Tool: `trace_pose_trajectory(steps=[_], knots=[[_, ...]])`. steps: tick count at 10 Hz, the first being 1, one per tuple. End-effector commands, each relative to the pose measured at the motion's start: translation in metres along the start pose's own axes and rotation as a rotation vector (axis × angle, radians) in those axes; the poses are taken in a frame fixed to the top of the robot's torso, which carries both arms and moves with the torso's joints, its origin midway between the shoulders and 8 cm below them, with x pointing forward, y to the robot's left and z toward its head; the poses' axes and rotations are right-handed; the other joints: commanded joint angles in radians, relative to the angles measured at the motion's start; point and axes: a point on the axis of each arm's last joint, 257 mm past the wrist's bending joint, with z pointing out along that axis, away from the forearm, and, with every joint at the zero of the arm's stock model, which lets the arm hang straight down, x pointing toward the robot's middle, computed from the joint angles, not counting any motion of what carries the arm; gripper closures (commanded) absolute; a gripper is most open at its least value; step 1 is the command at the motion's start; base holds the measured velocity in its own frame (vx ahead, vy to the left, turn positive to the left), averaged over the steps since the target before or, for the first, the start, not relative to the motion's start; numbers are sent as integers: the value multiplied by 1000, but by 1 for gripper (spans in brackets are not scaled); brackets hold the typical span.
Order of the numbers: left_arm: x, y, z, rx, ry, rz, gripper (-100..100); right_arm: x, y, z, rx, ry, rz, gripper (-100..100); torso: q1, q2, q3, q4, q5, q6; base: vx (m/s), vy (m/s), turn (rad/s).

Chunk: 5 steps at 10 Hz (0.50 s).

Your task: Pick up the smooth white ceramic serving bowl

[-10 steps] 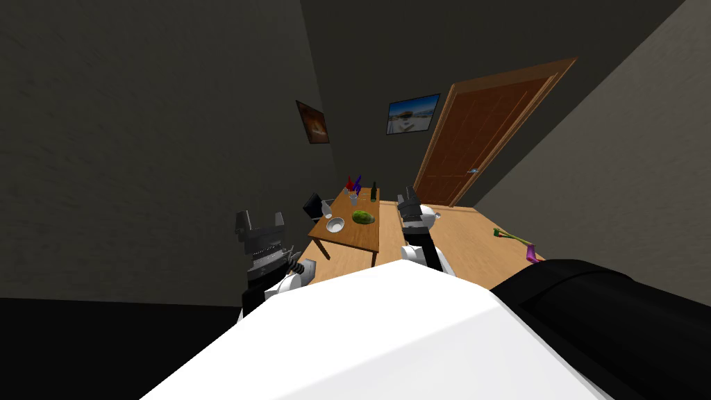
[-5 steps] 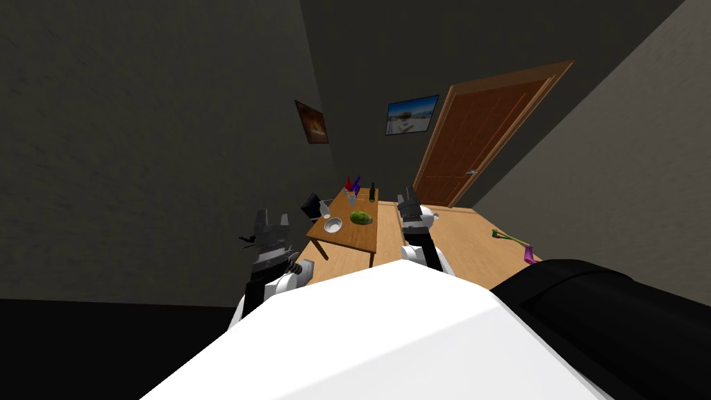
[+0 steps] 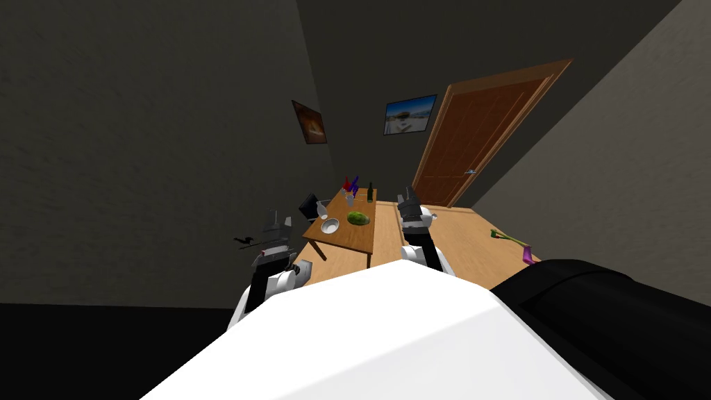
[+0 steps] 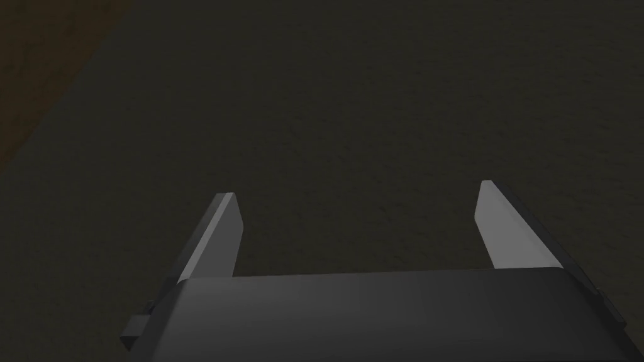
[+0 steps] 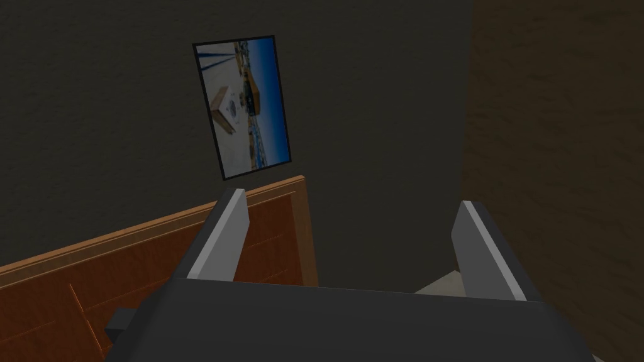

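White bowl (image 3: 330, 225) sits on wooden table (image 3: 354, 238) by its near-left corner, near green lump (image 3: 357, 218). Left gripper (image 4: 357, 191) has turned edge-on since a second ago, fingers wide apart, left of table; right gripper (image 5: 351, 198) unchanged, also wide

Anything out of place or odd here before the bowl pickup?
One thing: a green-and-magenta object lies on the wooden floor off to the right, away from the table. On the table, the white bowl sits upright, and I see no spill.
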Motion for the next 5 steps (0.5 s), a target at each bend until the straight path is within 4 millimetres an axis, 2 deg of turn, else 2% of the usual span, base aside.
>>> trace_pose_trajectory(steps=[1,2,3,5], knots=[[-7,17,4,-51,-5,18,-100,0,0,0,0,0,0,0,0,0,0,0,0,0,7,-47,-5],[-12,32,7,-87,-12,33,-100,0,0,0,0,0,0,0,0,0,0,0,0,0,4,-68,-3],[-12,34,7,-97,-12,33,-100,0,0,0,0,0,0,0,-1,0,0,0,0,0,-4,-56,-3],[-24,67,11,-179,-29,58,-100,0,0,0,0,0,0,0,-1,1,0,0,0,0,-8,-64,-22]])
